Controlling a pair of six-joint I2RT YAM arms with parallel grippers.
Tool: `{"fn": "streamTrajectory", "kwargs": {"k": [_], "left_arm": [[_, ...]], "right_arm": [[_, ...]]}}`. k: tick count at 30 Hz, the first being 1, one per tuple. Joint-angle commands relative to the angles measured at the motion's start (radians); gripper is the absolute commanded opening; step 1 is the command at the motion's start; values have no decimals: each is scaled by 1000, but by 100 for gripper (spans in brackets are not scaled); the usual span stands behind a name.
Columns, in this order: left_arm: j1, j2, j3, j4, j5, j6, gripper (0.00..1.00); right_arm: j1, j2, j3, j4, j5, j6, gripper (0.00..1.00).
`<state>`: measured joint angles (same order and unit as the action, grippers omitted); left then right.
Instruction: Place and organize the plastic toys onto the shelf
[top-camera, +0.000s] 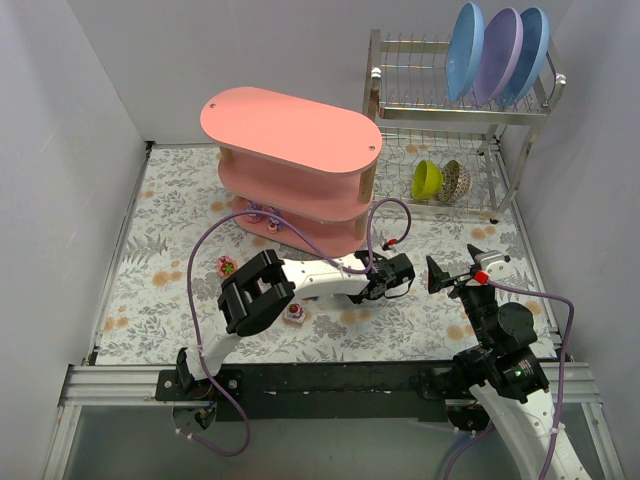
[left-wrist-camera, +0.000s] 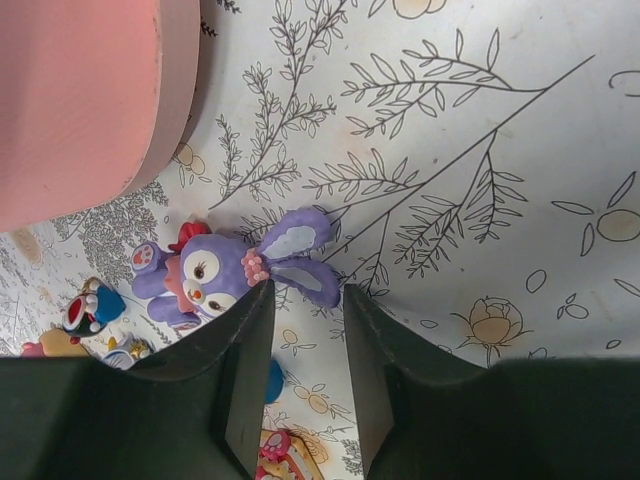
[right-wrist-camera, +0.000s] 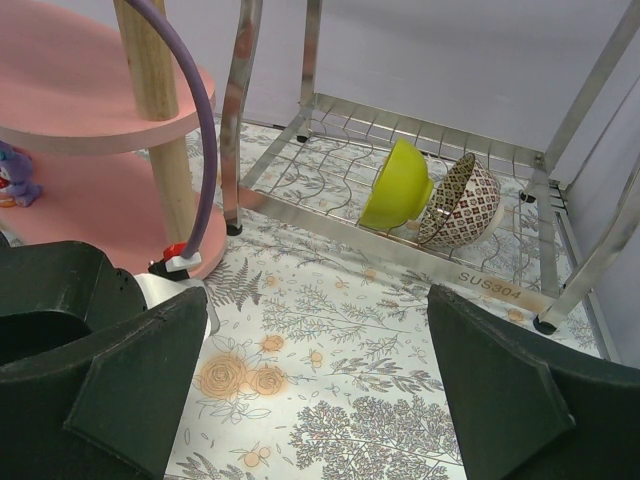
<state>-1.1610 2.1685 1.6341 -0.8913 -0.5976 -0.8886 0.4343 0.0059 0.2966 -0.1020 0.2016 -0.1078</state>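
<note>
Fig.: task part-done. Purple bunny toy (left-wrist-camera: 215, 275) lies on the tabletop (left-wrist-camera: 480, 150) beside the shelf (top-camera: 290, 125), right at my left jaws. These stand narrowly parted w/ the bunny's ear between them. Approx. four more toys cluster near it, e.g. a blue-white one (left-wrist-camera: 95, 315). The overhead view shows two loose toys, incl. a red one (top-camera: 226, 266), poss. from the same lot. Shelf: 1 unit, 3 tiers. Bottom tier holds approx. 2–3 toys (too small to count surely), top tier none, middle mostly hidden. Most toys left to place. My right jaws gape fully, empty. Beyond: 1 wire rack (top-camera: 440, 110), 3 plates (top-camera: 505, 50), 2 bowls (top-camera: 427, 180).
</note>
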Motion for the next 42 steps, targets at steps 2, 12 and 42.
{"fn": "streamTrajectory", "kwargs": {"k": [2,12,42], "left_arm": [[-2,27,10,-29,-13,2,31],[-2,19,21,0,-18,25,13],[144,-551,-333,253,42,-295,0]], "right_arm": [[7,-205,9,41,1,-1,98],[6,-205,9,39,4,0,98],[6,-205,12,38,5,0,98]]}}
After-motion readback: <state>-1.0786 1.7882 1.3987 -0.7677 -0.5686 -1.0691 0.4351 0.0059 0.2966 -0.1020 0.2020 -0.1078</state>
